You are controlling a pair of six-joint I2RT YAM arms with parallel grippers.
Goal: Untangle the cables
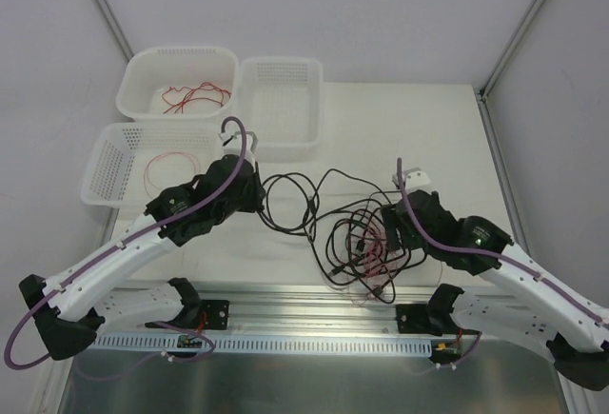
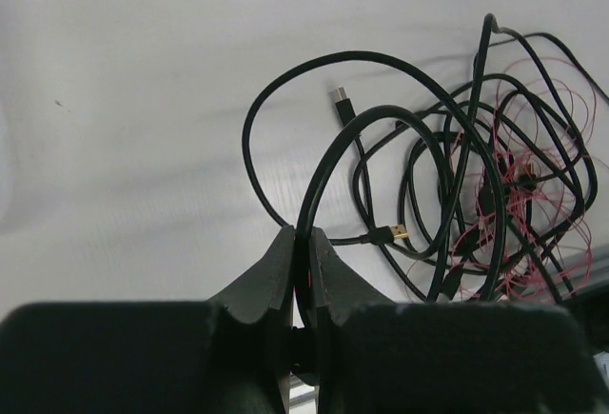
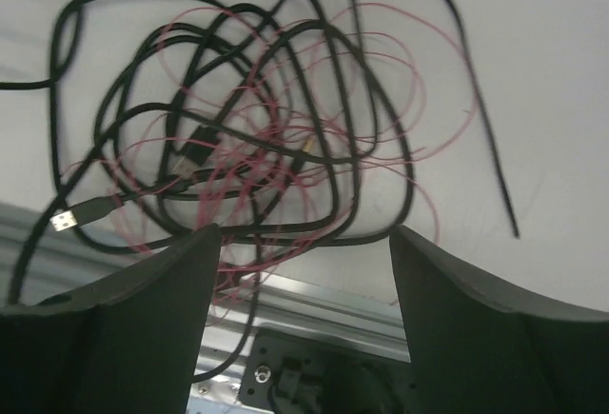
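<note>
The cables (image 1: pixel 354 235) lie as one tangle of black cables and thin red wires (image 1: pixel 373 260) on the white table in front of the right arm. My left gripper (image 1: pixel 259 195) is shut on a black cable (image 2: pixel 328 152), which arches up from between the fingers (image 2: pixel 304 239) and runs right into the tangle (image 2: pixel 504 186). A gold-tipped plug (image 2: pixel 392 233) lies just right of those fingers. My right gripper (image 1: pixel 385 228) is open above the right side of the tangle (image 3: pixel 257 138); nothing lies between its fingers (image 3: pixel 304 235). A silver plug (image 3: pixel 65 219) sticks out at the left.
Three white baskets stand at the back left: one (image 1: pixel 181 50) holds loose red wires (image 1: pixel 195 97), a second basket (image 1: pixel 105 162) holds a red loop (image 1: pixel 169 167), and a third basket (image 1: pixel 281 60) is beside them. A metal rail (image 1: pixel 304 314) runs along the table's near edge.
</note>
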